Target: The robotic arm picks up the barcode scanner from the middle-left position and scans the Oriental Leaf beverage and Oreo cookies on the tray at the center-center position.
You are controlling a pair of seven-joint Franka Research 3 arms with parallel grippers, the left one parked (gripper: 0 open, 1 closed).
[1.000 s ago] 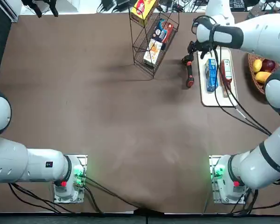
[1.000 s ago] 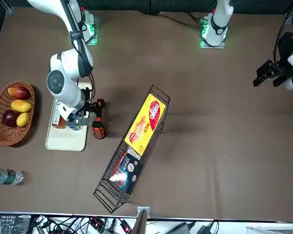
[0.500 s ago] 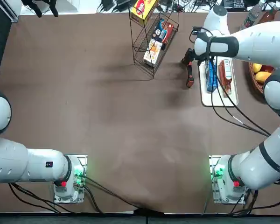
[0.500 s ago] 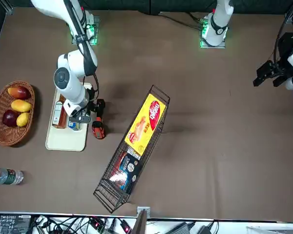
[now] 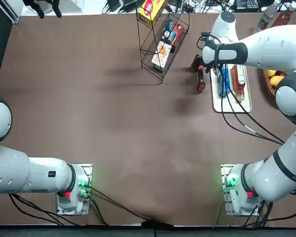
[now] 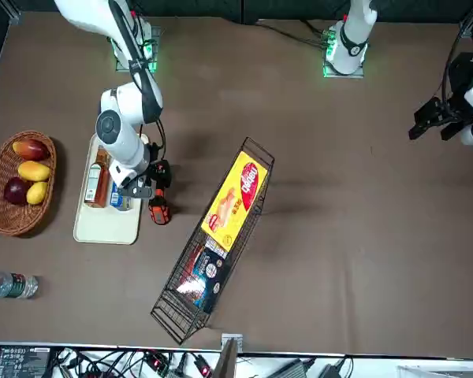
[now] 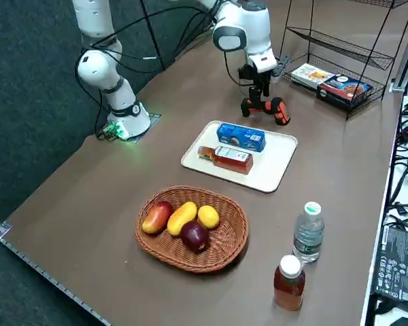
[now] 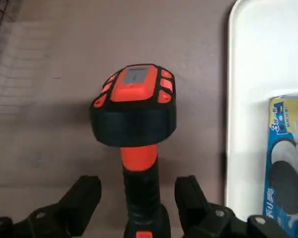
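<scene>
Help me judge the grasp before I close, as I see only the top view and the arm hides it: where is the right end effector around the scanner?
Observer: In the right wrist view, the right end effector has its fingers open, one on each side of the handle of the scanner.
Operator: The arm covers part of the basket too. How many fruits are in it?
Observer: The right side view shows four fruits in the basket.
Operator: And are the two bottles off the tray standing?
Observer: Yes, in that side view the clear bottle and the reddish-brown bottle both stand upright.
</scene>
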